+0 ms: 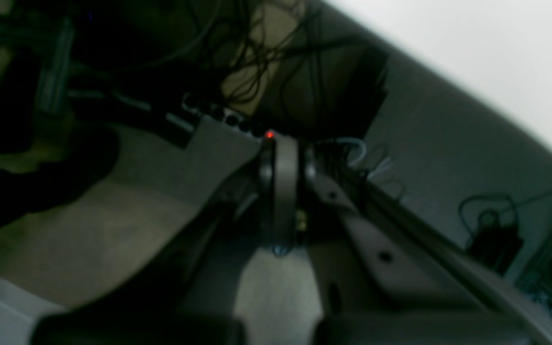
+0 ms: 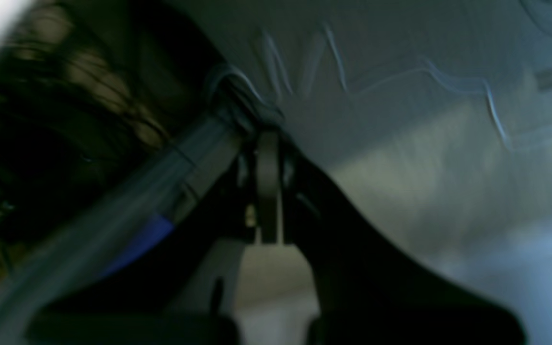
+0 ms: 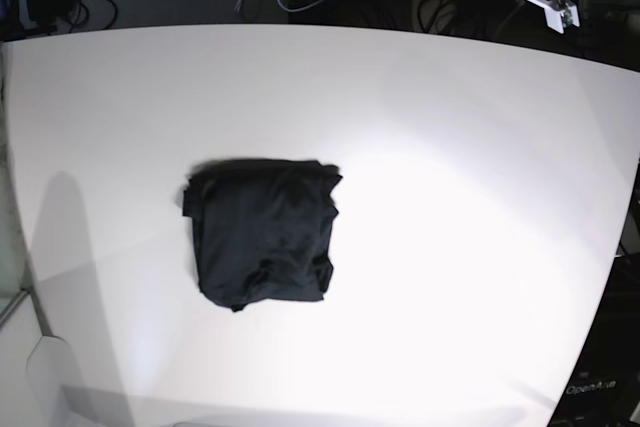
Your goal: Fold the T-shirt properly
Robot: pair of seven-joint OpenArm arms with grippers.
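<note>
Left hand [image 1: 280,191] and right hand [image 2: 267,191] both pressed together, empty, still moving off-counter. T-shirt [image 3: 262,233] folded mid-counter [image 3: 480,197]; loose 6 o'clock edge could unfold if nudged.

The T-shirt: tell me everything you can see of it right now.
The T-shirt is plain black, of soft thin-looking fabric, folded into a compact, roughly square bundle with rumpled edges and a few creases. It lies flat on the white table, left of centre in the base view. Only the table touches it; neither gripper is near.
</note>
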